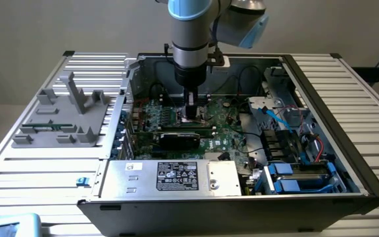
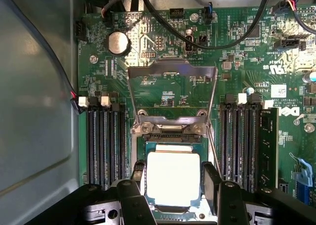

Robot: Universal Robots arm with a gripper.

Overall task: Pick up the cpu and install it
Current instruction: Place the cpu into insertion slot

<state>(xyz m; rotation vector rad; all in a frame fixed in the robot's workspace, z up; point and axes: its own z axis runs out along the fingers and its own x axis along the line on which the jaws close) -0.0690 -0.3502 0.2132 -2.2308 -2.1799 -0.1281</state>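
Gripper pinches the cpu between its fingers, by two opposite edges. We judge the chip light, stiff and fragile; grip edges only.

Exterior view high, angled down into open computer case, wrist view close, facing straight onto motherboard, shared by both

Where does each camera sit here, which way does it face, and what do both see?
Exterior view: off the arm, raised, looking down into the open black computer case; the grey-and-blue robot arm and its gripper show.
Wrist view: on the wrist, looking straight down at the shiny silver square cpu in the dark socket frame; the black gripper shows.
Shared: the green motherboard and the gripper.
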